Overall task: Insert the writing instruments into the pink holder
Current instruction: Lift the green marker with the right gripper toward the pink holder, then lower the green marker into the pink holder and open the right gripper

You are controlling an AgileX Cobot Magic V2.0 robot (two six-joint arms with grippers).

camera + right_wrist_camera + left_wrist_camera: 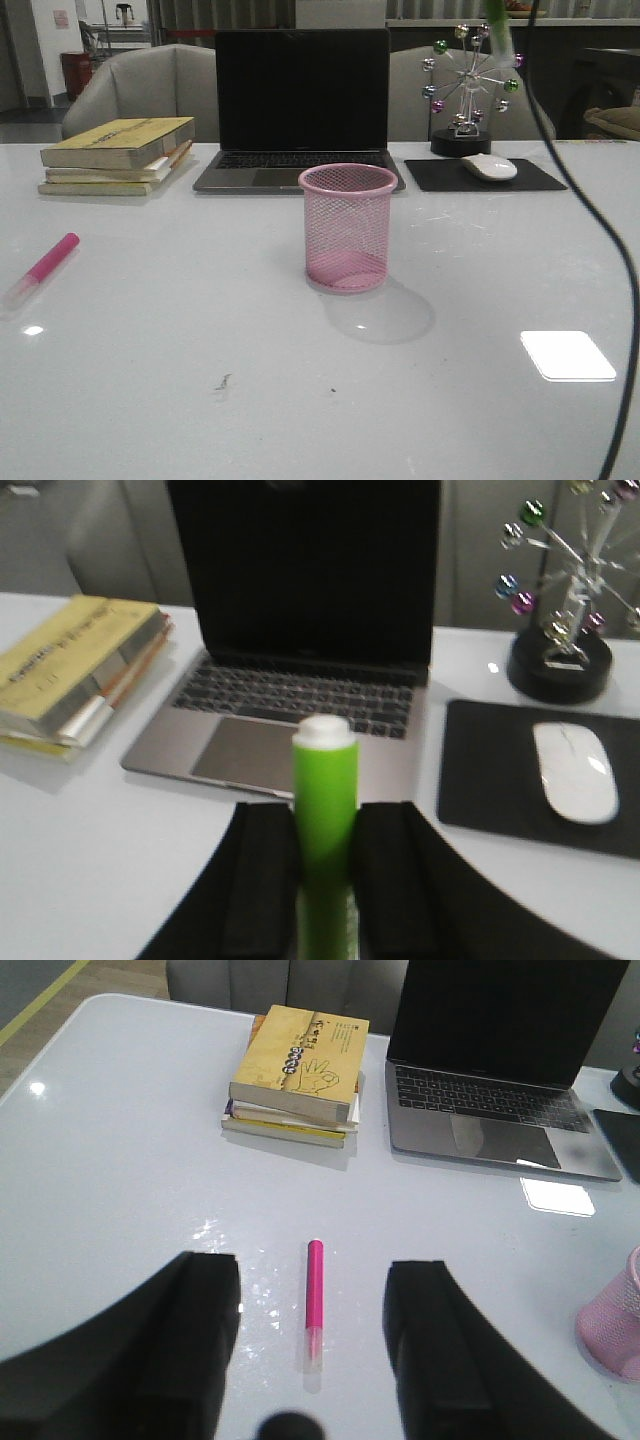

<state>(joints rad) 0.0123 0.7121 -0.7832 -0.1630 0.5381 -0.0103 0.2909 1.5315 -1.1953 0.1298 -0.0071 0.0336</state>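
**A:** Starting at the left of the front view, what's there?

**B:** The pink marker (pixel 42 268) lies flat on the white table (pixel 200 330) at the left edge, its pale end toward the lower left. Above it, in the upper left, sits a stack of books (pixel 118 155).

**A:** And the left gripper (pixel 310 1360)?

**B:** Only the left wrist view shows it. Its two black fingers (pixel 195 1330) are spread wide and hold nothing. The pink marker (pixel 314 1300) shows between them on the table, untouched.

**A:** Moving to the middle?

**B:** The pink cup (pixel 348 228) stands upright at the centre of the front view, with nothing visible inside through the mesh. Behind it is an open laptop (pixel 300 105) with a dark screen.

**A:** The right side?

**B:** A white mouse (pixel 489 167) rests on a black pad (pixel 480 175), with a ball-tipped wheel ornament (pixel 470 90) behind it. A black cable (pixel 600 230) runs down the right edge.

**A:** The right gripper (pixel 325 880)?

**B:** In the right wrist view its fingers (pixel 260 880) are closed against both sides of the green marker (pixel 324 820), white end out. In the front view, a blurred green streak at the top right edge may be that marker.
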